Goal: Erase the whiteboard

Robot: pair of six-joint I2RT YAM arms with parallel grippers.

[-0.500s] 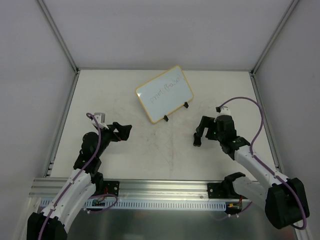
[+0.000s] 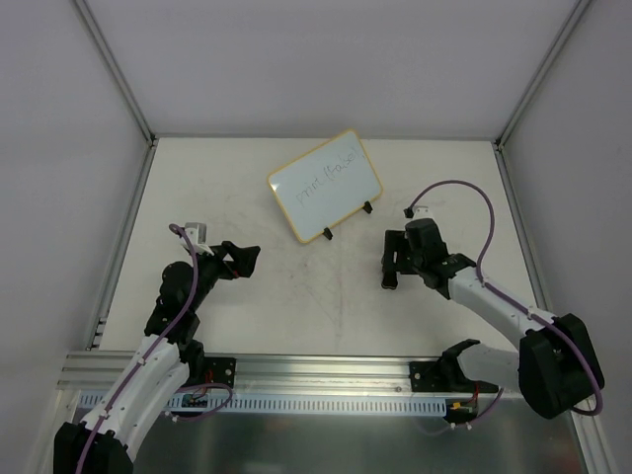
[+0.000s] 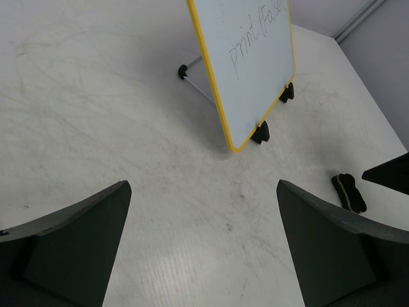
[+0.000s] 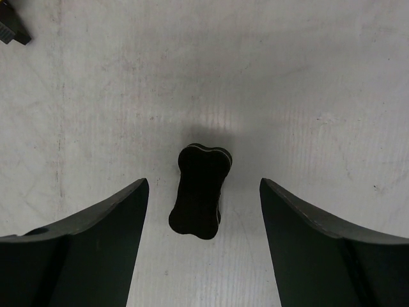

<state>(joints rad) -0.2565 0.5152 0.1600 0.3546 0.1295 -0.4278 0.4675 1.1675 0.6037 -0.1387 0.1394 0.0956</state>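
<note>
Whiteboard (image 2: 326,195) stands tilted on its clip feet at the far middle of the table (image 2: 197,188), handwriting on it. We see the black eraser (image 4: 199,190) lying between the parted, empty fingers of the right gripper (image 4: 203,192), its long axis running along them, slightly skewed. The left gripper (image 3: 204,198) gapes wide, empty, farther off. Overhead, the right arm seems to hide the eraser only partly, if at all; how near the fingertips sit to the table we cannot tell

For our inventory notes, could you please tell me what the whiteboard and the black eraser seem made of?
The whiteboard: glossy white panel, likely coated board, in a smooth yellow frame, possibly plastic. The eraser: matte black, soft-edged block, probably foam or felt.
</note>
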